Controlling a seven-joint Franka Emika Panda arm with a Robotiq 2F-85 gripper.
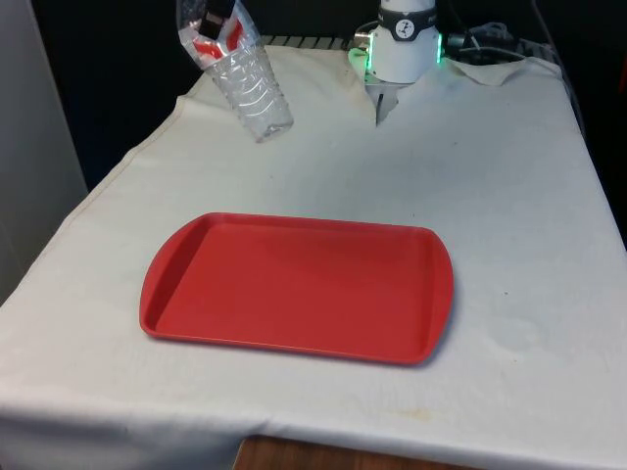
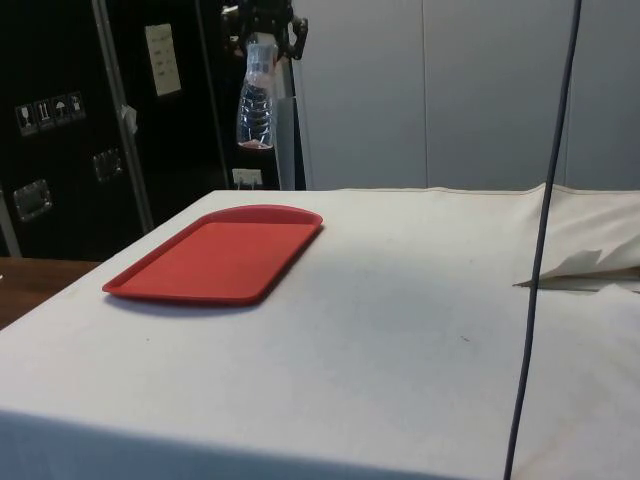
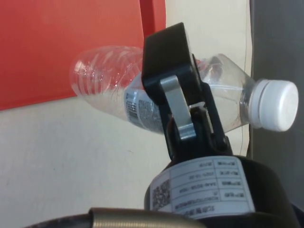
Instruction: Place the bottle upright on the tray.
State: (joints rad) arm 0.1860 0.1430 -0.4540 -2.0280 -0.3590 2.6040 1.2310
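A clear plastic bottle (image 1: 247,86) with a white cap (image 3: 275,104) and a red-and-white label hangs high over the table. Its base points down and it leans a little in the front view. My gripper (image 1: 217,22) is shut on the bottle's upper part, near the label. In the side view the bottle (image 2: 255,100) hangs almost upright under the gripper (image 2: 263,22). The red tray (image 1: 294,284) lies flat and bare on the white cloth, nearer the camera than the bottle. In the wrist view one black finger (image 3: 167,57) crosses the bottle (image 3: 107,83), with the tray (image 3: 71,42) below.
The robot's base (image 1: 402,49) stands at the table's far end, with crumpled cloth (image 1: 495,61) to the front view's right of it. A black cable (image 2: 540,250) hangs across the side view. Dark cabinets (image 2: 60,120) stand behind the tray.
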